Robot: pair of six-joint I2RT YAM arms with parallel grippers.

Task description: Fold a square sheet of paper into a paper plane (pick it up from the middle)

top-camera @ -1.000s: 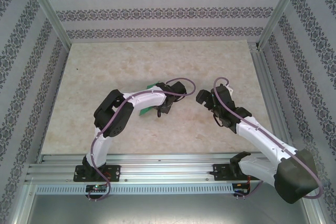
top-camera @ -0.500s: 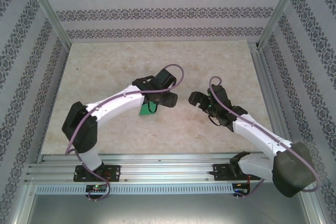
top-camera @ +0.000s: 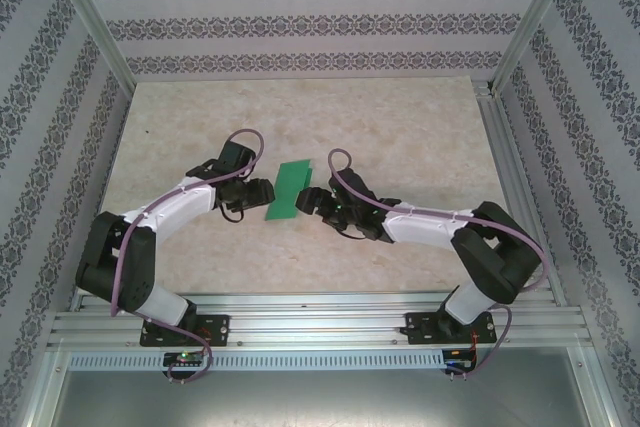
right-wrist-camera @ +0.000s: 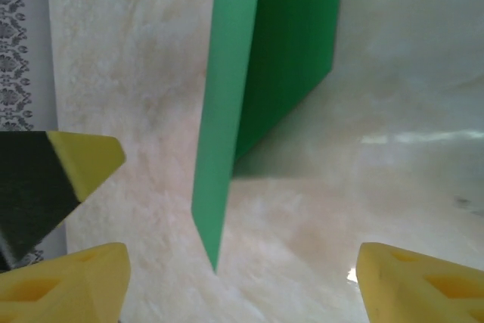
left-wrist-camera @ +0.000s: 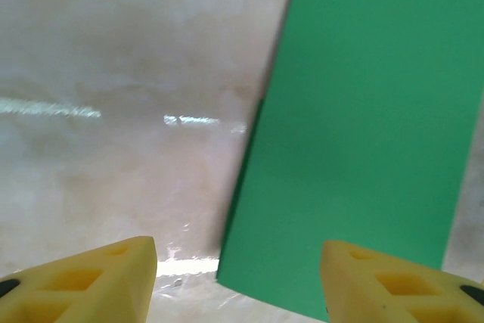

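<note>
The marble-patterned table [top-camera: 400,127] carries the folded green sheet of paper [top-camera: 290,190] near its centre, a narrow strip slanting from 7 to 1 o'clock. The left gripper [top-camera: 262,193] sits just beside it at 9 o'clock, the right gripper [top-camera: 305,200] at 4 o'clock. Both claws stand wide, holding nothing.

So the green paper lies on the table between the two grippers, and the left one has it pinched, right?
Not pinched. The left gripper is open, its fingers spread apart, and the paper lies loose on the table; the left wrist view shows it. The rest is right.
</note>
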